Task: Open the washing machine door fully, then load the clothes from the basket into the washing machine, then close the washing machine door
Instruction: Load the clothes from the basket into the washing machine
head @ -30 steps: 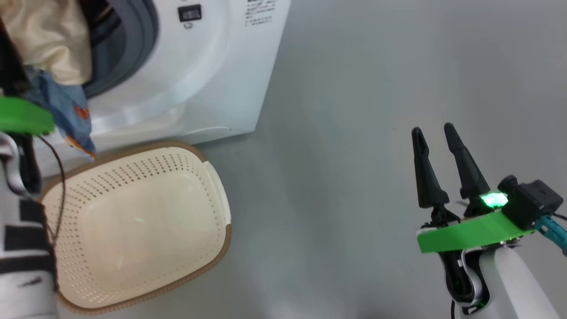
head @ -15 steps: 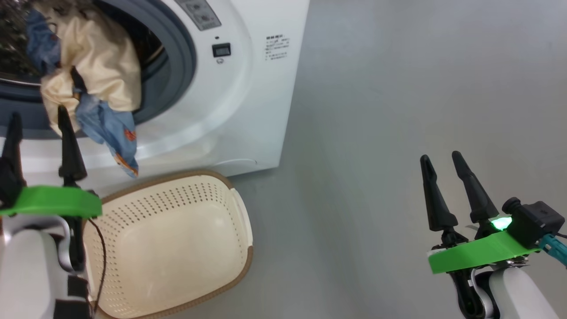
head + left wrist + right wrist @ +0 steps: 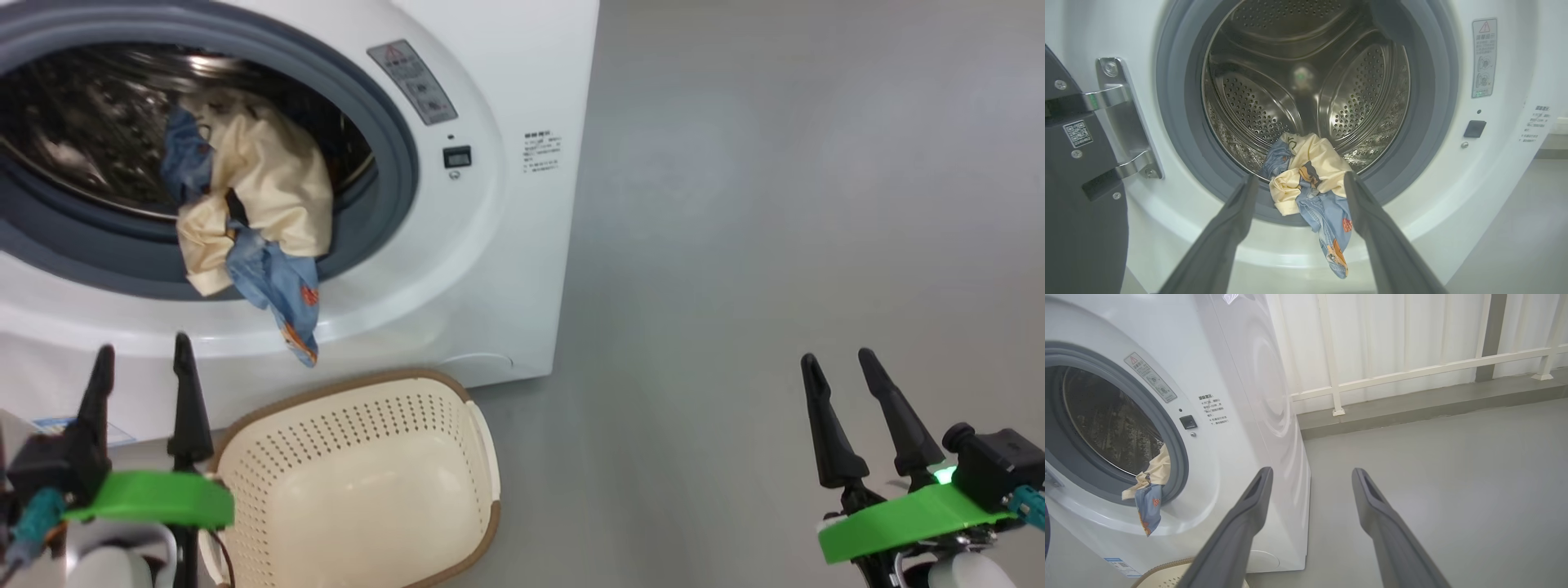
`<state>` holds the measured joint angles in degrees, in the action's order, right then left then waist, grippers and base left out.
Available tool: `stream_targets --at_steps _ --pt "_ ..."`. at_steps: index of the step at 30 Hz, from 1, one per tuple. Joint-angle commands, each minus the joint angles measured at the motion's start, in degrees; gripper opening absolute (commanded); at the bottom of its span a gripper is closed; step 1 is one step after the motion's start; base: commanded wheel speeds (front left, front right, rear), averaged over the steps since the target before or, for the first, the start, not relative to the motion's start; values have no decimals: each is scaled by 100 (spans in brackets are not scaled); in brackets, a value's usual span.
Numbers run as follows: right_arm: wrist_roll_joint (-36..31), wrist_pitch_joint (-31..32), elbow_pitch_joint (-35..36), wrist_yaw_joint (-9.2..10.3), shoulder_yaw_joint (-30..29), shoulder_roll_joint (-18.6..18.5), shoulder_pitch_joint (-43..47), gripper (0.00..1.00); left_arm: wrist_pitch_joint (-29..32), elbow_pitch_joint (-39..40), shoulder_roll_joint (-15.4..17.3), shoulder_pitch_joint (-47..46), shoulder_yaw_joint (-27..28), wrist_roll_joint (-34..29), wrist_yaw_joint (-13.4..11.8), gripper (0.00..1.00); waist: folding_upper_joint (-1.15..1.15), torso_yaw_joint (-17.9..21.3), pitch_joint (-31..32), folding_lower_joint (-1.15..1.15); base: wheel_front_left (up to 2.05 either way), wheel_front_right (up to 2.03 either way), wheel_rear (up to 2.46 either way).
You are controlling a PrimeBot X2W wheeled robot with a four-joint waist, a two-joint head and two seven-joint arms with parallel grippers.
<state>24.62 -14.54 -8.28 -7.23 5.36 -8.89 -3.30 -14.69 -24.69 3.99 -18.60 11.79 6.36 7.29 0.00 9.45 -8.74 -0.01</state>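
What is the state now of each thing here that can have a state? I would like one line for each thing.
washing machine door: open, swung aside on its hinge.
washing machine: open at the front, partly loaded.
clothes: lying on the lower edge of the opening, half in, blue piece hanging outside.
basket: upright on the floor, empty as far as seen.
left gripper: open, holding nothing.
right gripper: open, holding nothing.

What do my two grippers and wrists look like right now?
They match. The left gripper and right gripper each have two long, dark, tapering fingers on a bright green wrist plate, with a black camera block and a teal connector beside it. The forearms are pale white. A green light glows on the right wrist; a thin brown cable runs below the left plate.
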Motion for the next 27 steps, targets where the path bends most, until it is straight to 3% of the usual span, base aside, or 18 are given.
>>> stream_targets --at_steps 1,27 --pt "-62 -46 102 -25 91 -102 62 100 -30 241 89 166 113 -38 17 100 0 -139 268 1 0 0 0" --pt "-32 -46 163 -25 -106 -171 702 100 -30 1461 -107 2113 351 135 -1 100 0 -425 842 1 0 0 0"
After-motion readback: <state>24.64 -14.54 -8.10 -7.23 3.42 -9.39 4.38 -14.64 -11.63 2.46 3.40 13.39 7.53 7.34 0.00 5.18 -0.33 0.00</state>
